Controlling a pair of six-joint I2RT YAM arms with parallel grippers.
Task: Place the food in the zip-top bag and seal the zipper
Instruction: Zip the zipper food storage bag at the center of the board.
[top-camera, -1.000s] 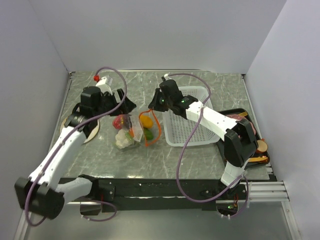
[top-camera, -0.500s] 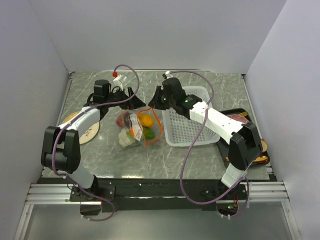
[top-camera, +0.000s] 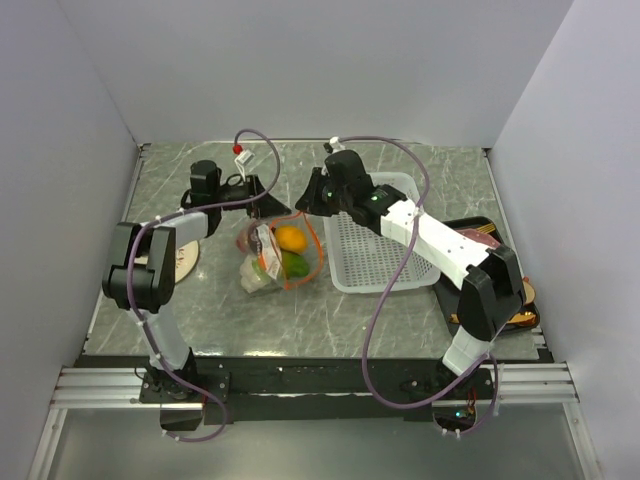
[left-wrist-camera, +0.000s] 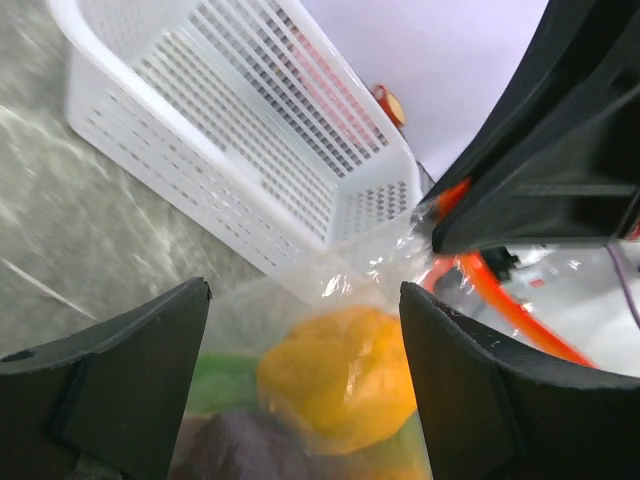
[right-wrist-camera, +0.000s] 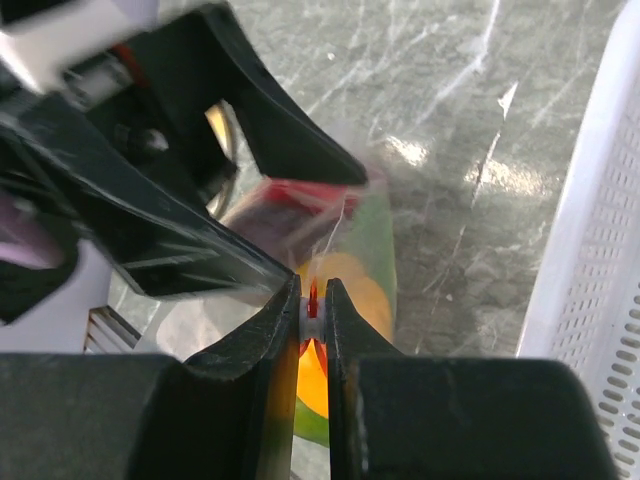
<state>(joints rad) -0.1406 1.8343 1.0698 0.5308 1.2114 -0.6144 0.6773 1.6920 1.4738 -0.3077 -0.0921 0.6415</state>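
From above, the zip-top bag lies on the tabletop just left of the white basket. It holds an orange, a green mango and a cauliflower. Its zipper bows out in an open loop toward the basket. The left end effector and the right end effector come together at the far end of the bag's mouth. In the left wrist view, the left end effector's fingers stand wide apart. The bag's crinkled film, the orange and a dark purple ball sit low between them; whether the fingers touch the film cannot be told. The basket lies beyond, and the right end effector fills the upper right with the zipper running under it. In the right wrist view, the right end effector's fingers are nearly together, clamped on the thin red zipper strip. The filled bag is just below them, and the left end effector's spread black fingers are close behind.
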